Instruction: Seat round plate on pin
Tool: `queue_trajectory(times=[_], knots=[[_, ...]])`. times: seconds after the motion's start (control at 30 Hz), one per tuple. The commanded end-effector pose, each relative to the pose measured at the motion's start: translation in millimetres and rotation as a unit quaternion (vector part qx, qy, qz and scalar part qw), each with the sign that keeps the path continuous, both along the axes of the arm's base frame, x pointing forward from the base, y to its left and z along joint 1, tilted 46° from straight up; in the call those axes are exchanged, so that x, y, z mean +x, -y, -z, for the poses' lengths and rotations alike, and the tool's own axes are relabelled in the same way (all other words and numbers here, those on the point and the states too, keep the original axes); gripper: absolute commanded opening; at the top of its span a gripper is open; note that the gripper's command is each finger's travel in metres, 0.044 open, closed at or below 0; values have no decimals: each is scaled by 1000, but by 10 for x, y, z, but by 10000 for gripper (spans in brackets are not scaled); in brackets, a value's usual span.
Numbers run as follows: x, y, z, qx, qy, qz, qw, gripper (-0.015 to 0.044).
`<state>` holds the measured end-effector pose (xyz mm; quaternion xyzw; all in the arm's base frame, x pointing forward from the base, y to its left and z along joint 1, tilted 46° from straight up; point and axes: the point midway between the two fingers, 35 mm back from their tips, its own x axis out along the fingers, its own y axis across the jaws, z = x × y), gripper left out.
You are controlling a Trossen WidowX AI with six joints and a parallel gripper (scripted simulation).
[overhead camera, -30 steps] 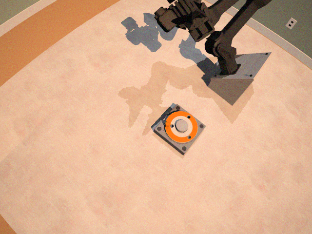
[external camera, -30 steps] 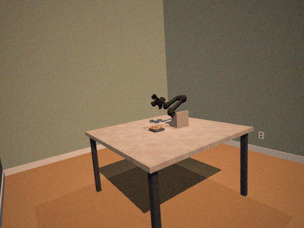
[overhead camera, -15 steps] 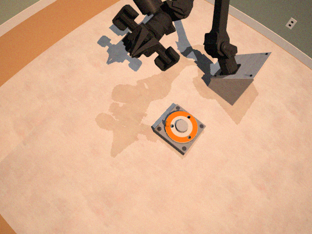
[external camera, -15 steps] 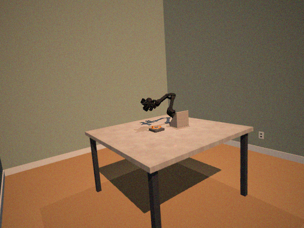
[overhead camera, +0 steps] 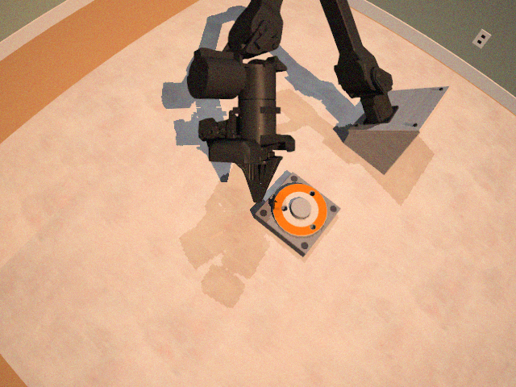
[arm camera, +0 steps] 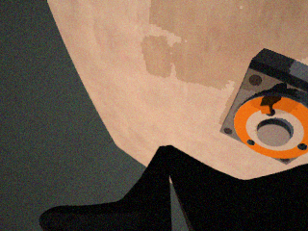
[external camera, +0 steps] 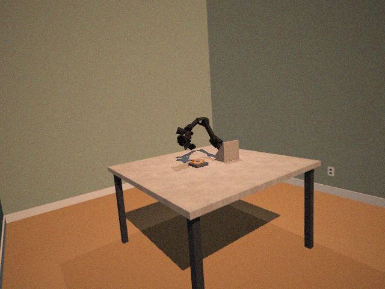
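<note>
The orange plate with a pale centre (overhead camera: 321, 210) (external camera: 194, 162) (arm camera: 242, 122) sits around the grey post (overhead camera: 300, 207) (arm camera: 274, 136) on the square grey base (overhead camera: 297, 240) (external camera: 198, 165) (arm camera: 245, 96). Three small dark holes show in the plate. A dark gap shows along its upper-left edge in the top view; I cannot tell the exact tilt. The tab and pin cannot be made out; a dark shadow falls on that side. My gripper (overhead camera: 258, 201) (arm camera: 165, 151) is shut and empty, its tips pointing down, above and beside the base's left corner in the top view, apart from the plate.
The arm's wedge-shaped mount (overhead camera: 383, 150) (external camera: 231, 150) stands on the table (overhead camera: 125, 250) (external camera: 217, 183), to the upper right of the base in the top view. The arm arches from it to the gripper. Arm shadows lie on the table.
</note>
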<state>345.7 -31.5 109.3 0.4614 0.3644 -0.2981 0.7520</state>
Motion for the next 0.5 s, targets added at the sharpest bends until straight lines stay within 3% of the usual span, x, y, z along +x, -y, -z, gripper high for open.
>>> queue_trajectory(times=[0.0, 0.1, 0.27, 0.47], knots=[[-184, 27, 435, -201, -235, -146, 940, 0], [-225, 23, 502, -246, -293, -193, 904, 0], [-292, 27, 581, -378, -464, -345, 723, 0], [-281, 20, 584, -392, -484, -364, 692, 0]])
